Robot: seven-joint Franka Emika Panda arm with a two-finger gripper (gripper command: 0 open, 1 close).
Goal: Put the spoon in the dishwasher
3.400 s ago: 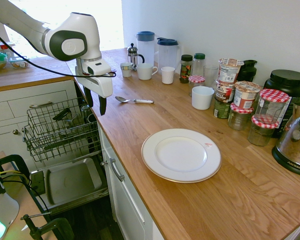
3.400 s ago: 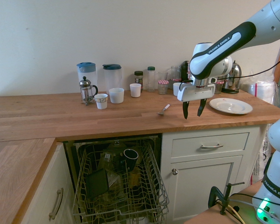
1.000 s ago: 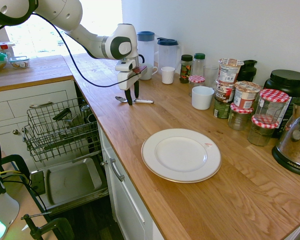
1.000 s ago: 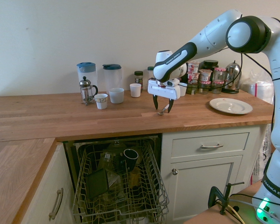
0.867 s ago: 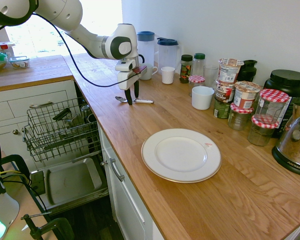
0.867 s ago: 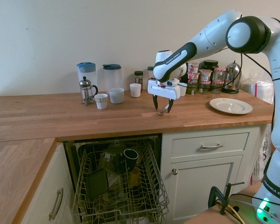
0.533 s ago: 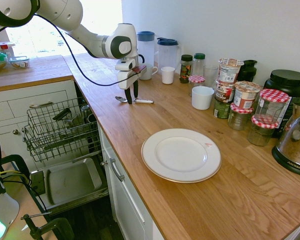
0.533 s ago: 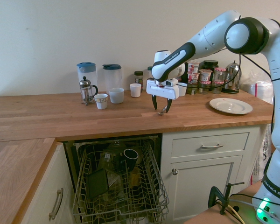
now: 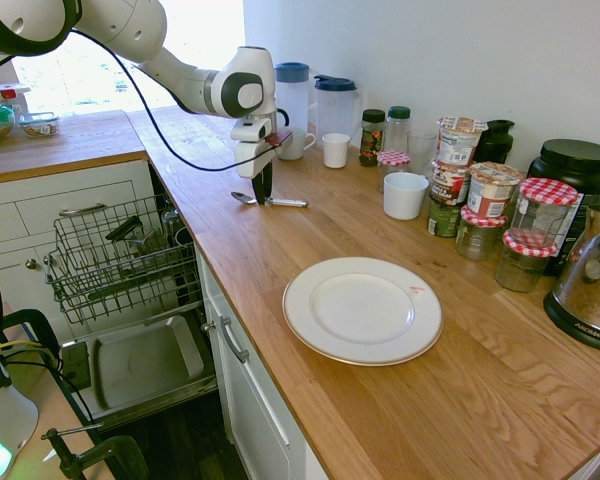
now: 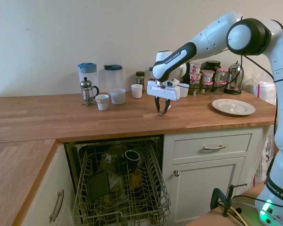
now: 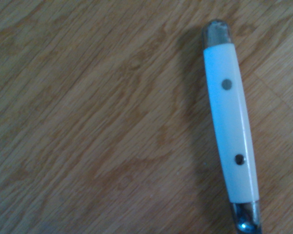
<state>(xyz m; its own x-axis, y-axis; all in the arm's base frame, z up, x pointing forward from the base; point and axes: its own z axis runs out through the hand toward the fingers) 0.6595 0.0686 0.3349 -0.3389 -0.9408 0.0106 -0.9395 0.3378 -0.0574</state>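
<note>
Wrist view looks down on wood grain, with the spoon's handle (image 11: 229, 126) showing as a pale strip with two small rivets and metal at each end. From the first exterior view, the gripper (image 9: 263, 190) points straight down at the wooden counter (image 9: 400, 400), its dark fingers drawn close together and straddling the spoon (image 9: 270, 201) near the neck between bowl and handle; whether they have actually clamped it cannot be told, and the spoon lies flat on the wood. The bowl sticks out on the counter-edge side of the fingers, the handle on the side toward the white mug (image 9: 405, 195). The white plate (image 9: 362, 310) sits well apart from the hand, farther along the counter. The dishwasher (image 10: 120, 188) stands open below and to one side of the hand, its wire rack (image 9: 120, 260) pulled out over the lowered door (image 9: 140, 365).
</note>
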